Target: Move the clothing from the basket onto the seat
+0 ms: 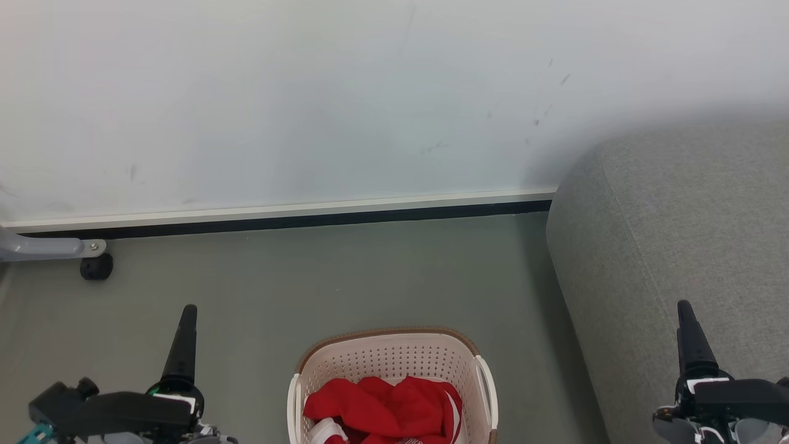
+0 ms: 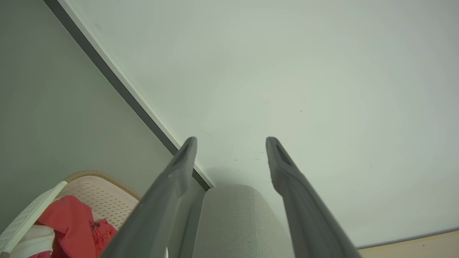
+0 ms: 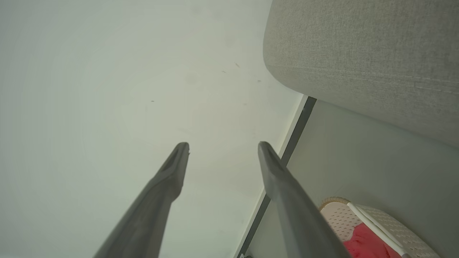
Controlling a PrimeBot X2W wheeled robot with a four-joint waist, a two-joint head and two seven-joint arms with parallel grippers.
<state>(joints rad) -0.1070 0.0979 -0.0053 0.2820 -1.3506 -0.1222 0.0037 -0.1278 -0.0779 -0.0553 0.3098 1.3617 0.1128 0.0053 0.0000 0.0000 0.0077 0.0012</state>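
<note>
Pale wall (image 1: 308,92) at the back, dark baseboard (image 1: 277,217) under it, grey-green floor (image 1: 382,271) in front. At the floor's left end by the wall: a grey leg (image 1: 43,246) with a black caster (image 1: 95,267).

Basket (image 1: 394,357) stands on the floor, well off the wall edge, with a strip of bare floor between it and the seat (image 1: 678,234). The seat is on the robot's right, and its rounded end runs back to the wall. What shows of it is plain grey fabric with one stitched seam. Head view cuts off the basket's near part.

Clothing (image 1: 385,407) is in the basket: a crumpled red heap lying below the rim, with a white patch at its left and white trim down its right side. The basket's far perforated wall is bare above the heap.

Left gripper (image 2: 231,141): fingers spread wide with nothing between them. In head view it sits left of the basket, over the floor, apart from it. Its wrist view looks at the wall, with the seat's end low between the fingers and the basket with red cloth in the lower left corner.

Right gripper (image 3: 223,145): fingers spread wide and empty. In head view it shows against the seat's side, well right of the basket. Its wrist view has the seat at upper right and the basket rim at lower right.

Both grippers are clear of the basket and the clothing.
</note>
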